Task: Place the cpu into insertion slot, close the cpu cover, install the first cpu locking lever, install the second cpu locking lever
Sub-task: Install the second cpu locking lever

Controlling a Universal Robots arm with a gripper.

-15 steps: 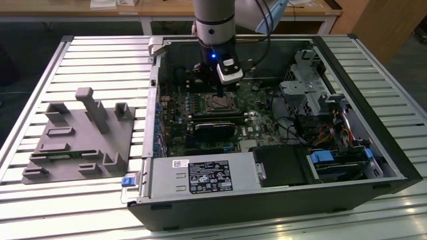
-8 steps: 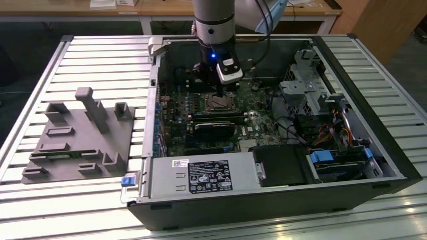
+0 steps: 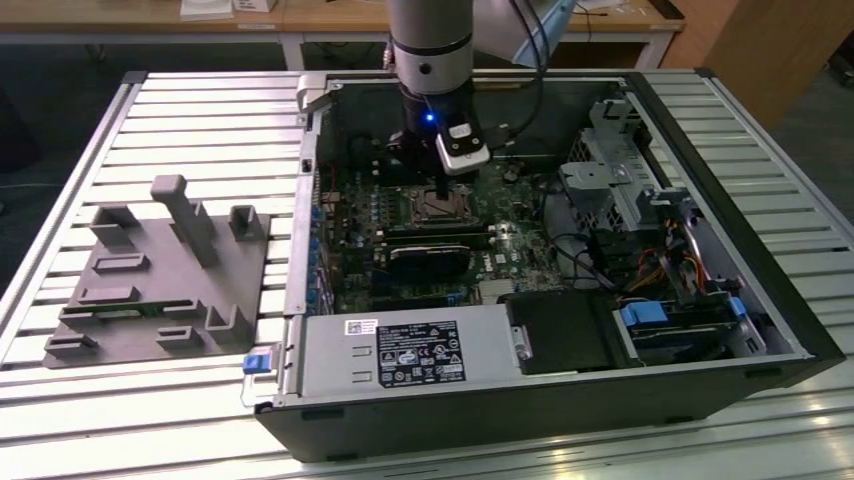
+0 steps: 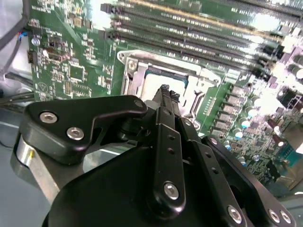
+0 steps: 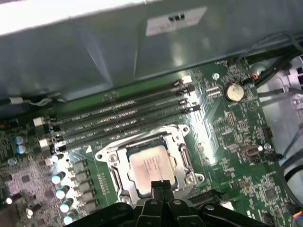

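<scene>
The cpu [image 5: 147, 166] sits flat in the insertion slot [image 5: 116, 163] on the green motherboard [image 5: 227, 127], and the cpu cover [image 5: 177, 135] frames it, closed down. My hand [image 5: 160, 185] is right over the near edge of the chip, fingers [image 4: 164, 92] pressed together, pinching nothing. Long black memory slots [image 5: 123, 113] run just beyond the socket. In the exterior view my hand [image 3: 442, 190] reaches into the open computer case [image 3: 534, 420] on the slatted worktop [image 3: 200, 110]; a grey fixture block [image 3: 160, 280] sits on that view's left.
</scene>
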